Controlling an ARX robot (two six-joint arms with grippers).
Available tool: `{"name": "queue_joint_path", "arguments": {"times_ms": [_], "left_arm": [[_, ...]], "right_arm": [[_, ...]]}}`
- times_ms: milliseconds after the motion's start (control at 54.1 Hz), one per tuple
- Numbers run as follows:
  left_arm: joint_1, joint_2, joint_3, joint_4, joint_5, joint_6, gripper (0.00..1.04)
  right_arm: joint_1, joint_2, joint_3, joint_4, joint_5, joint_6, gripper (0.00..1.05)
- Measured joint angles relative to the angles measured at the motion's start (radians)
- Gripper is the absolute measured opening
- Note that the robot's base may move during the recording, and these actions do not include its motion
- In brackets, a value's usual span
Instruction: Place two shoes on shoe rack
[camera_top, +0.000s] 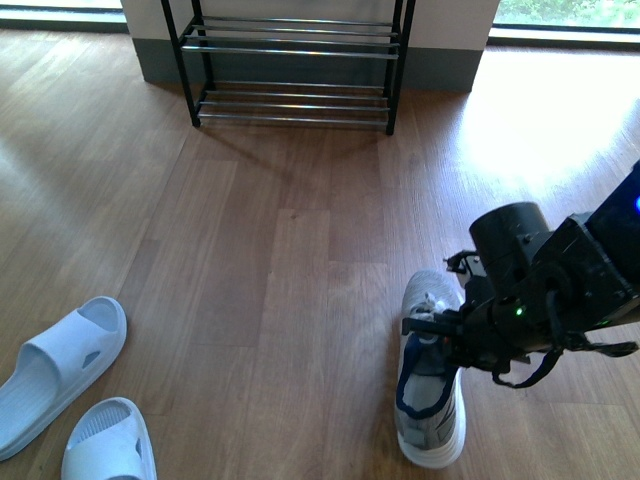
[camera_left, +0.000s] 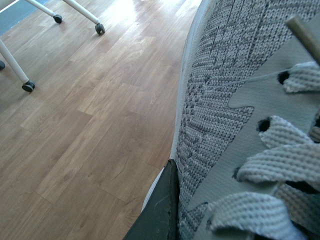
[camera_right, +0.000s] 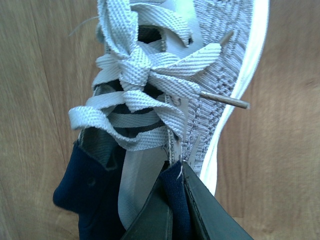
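Your left pincer (camera_left: 162, 212) is showing only one dark finger in its wrist view. That finger is lying right against the white sole edge and knit side of a grey knit sneaker (camera_left: 225, 100), which is filling most of the frame. The second finger is hidden, but this pincer is closed. Beside the shoe, white legs on castors (camera_left: 27, 86) are standing on the wooden floor (camera_left: 90, 125).

In the front view, the two pale blue slide sandals (camera_top: 62, 362) are lying side by side on the floor at the far left, close to you. Further along, the shoe rack (camera_top: 292, 70) is standing against the far wall, well apart from every shoe.

On the right, your right pincer (camera_top: 425, 328) is reaching down onto a grey knit sneaker (camera_top: 432, 420) whose toe is pointing toward the rack and whose heel is facing you. It is not the shoe seen from the left wrist, and you cannot tell whether its sole is resting on the floor. In the right wrist view the two dark fingers (camera_right: 210, 215) are sitting almost together, pinching the navy collar lining (camera_right: 177, 195) beside the tongue, just below the knotted grey laces (camera_right: 145, 85).
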Motion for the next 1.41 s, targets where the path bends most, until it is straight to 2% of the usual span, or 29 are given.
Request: {"name": "queue_joint_path", "arguments": {"times_ms": [74, 166, 240, 370, 573, 1091, 1202, 1406], "left_arm": [[0.000, 0.000, 0.000, 0.000, 0.000, 0.000, 0.02], [0.000, 0.000, 0.000, 0.000, 0.000, 0.000, 0.02], [0.000, 0.000, 0.000, 0.000, 0.000, 0.000, 0.02], [0.000, 0.000, 0.000, 0.000, 0.000, 0.000, 0.02], [0.000, 0.000, 0.000, 0.000, 0.000, 0.000, 0.02], [0.000, 0.000, 0.000, 0.000, 0.000, 0.000, 0.02], [0.000, 0.000, 0.000, 0.000, 0.000, 0.000, 0.02], [0.000, 0.000, 0.000, 0.000, 0.000, 0.000, 0.02]], "right_arm": [[-0.018, -0.102, -0.063, 0.055, 0.039, -0.087, 0.01], [-0.040, -0.201, -0.120, 0.110, 0.048, -0.166, 0.01], [-0.063, -0.323, -0.188, 0.187, 0.054, -0.283, 0.01], [-0.100, -0.537, -0.300, 0.261, 0.018, -0.433, 0.01], [-0.177, -0.856, -0.443, 0.246, -0.082, -0.556, 0.01], [-0.458, -1.418, -0.668, 0.151, -0.341, -0.620, 0.01], [-0.536, -1.565, -0.741, 0.121, -0.447, -0.610, 0.01], [-0.557, -1.627, -0.758, 0.119, -0.464, -0.607, 0.01]]}}
